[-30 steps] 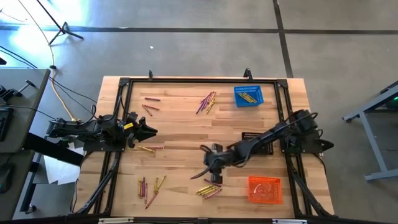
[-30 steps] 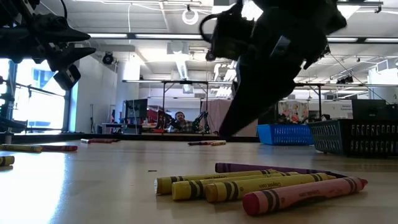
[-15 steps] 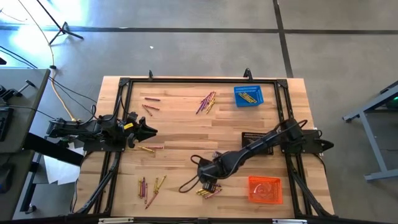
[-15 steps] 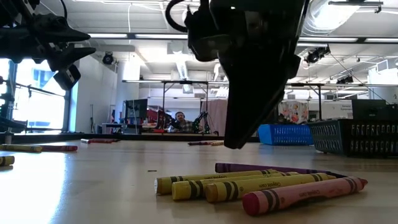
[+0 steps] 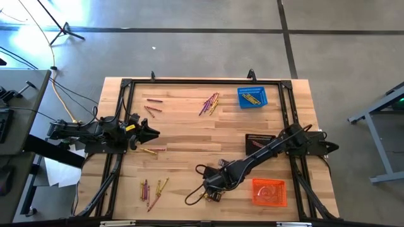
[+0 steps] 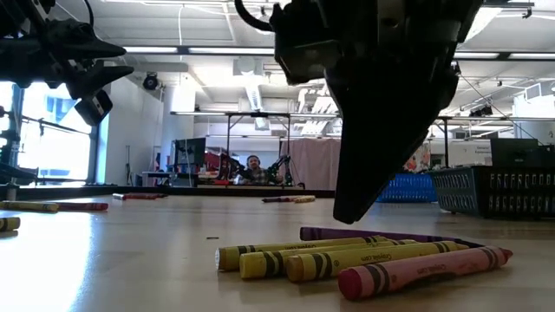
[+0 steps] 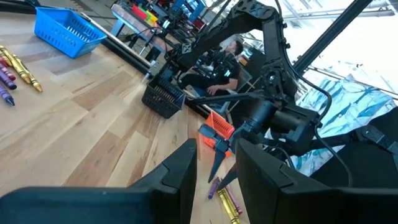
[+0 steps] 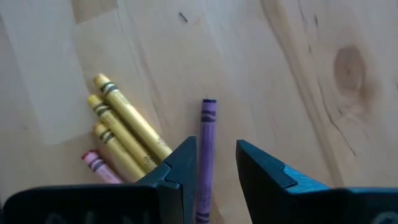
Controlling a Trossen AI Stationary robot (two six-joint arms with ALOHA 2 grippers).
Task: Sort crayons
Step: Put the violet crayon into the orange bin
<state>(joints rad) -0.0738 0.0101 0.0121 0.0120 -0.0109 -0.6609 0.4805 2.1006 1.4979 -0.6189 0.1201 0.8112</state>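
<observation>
Left end effector point(image 5: 153, 132) parked at the left edge of the surface point(image 5: 183, 157), fingers apart, nothing between them, hanging above the wood. Just beside its tip, a yellow and a red crayon pair point(image 5: 151, 150). Three reddish and purple crayons point(image 5: 151, 104) lie toward the far left corner. Near front-left edge, a loose scatter of crayons point(image 5: 153, 190), yellow, purple and red mixed. Wide bare wood in the middle of the surface, good room there. Far centre: small crayon bunch point(image 5: 210, 102), close to the far rail. Right of it, blue basket point(image 5: 252, 97) with yellow crayons inside, near the far right corner. Black basket point(image 5: 257, 140) near the right rail, mid depth. Right end effector point(image 8: 214, 163) reaches down over the front-centre crayon cluster point(image 6: 364, 256); fingers parted, straddling a purple crayon point(image 8: 206, 155), not clenched on it; low view shows tips above the wood. Three yellow crayons point(image 8: 127, 140) and a pink one point(image 8: 98, 165) lie just beside that purple. Orange basket point(image 5: 269, 192) sits right of the cluster, near the front-right edge. Person point(image 6: 252, 170) in the room beyond.
</observation>
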